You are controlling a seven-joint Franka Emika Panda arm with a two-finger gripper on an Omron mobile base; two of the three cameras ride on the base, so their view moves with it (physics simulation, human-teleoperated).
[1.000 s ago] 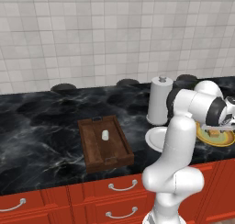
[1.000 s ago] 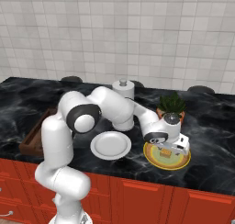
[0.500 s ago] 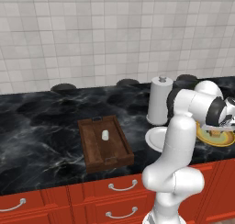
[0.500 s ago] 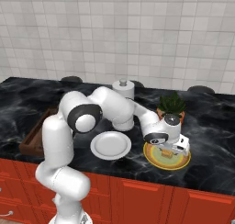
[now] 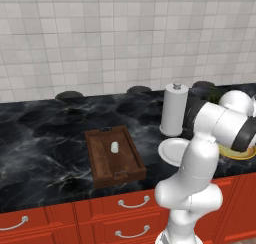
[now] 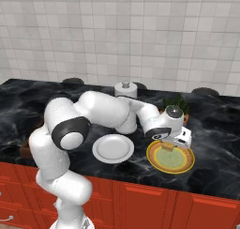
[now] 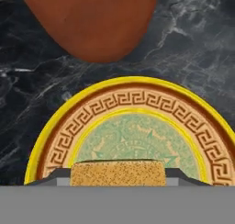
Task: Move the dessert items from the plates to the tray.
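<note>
My gripper point(image 7: 117, 176) reaches down over the yellow plate point(image 7: 137, 109) with the orange rim. A brown-tan dessert block point(image 7: 117, 171) lies between its fingertips point(image 7: 58, 176), which press against both its sides. From the right base view, the gripper point(image 6: 168, 145) is raised above the yellow plate point(image 6: 182, 164), with the plain white plate point(image 6: 112, 148) to its left. The dark wooden tray point(image 5: 101, 164) holds the white marshmallow-like piece point(image 5: 114, 147). In the left base view my arm hides most of the yellow plate point(image 5: 241, 155).
A terracotta plant pot point(image 7: 92, 21) stands just beyond the yellow plate, close to the hand. A paper towel roll point(image 5: 174, 109) rises behind the white plate point(image 5: 172, 150). Dark burner discs line the back of the black marble counter point(image 5: 45, 133).
The fingers have closed in from wide open onto the brown-tan block. The arm has moved; the plates have stayed where they were.
</note>
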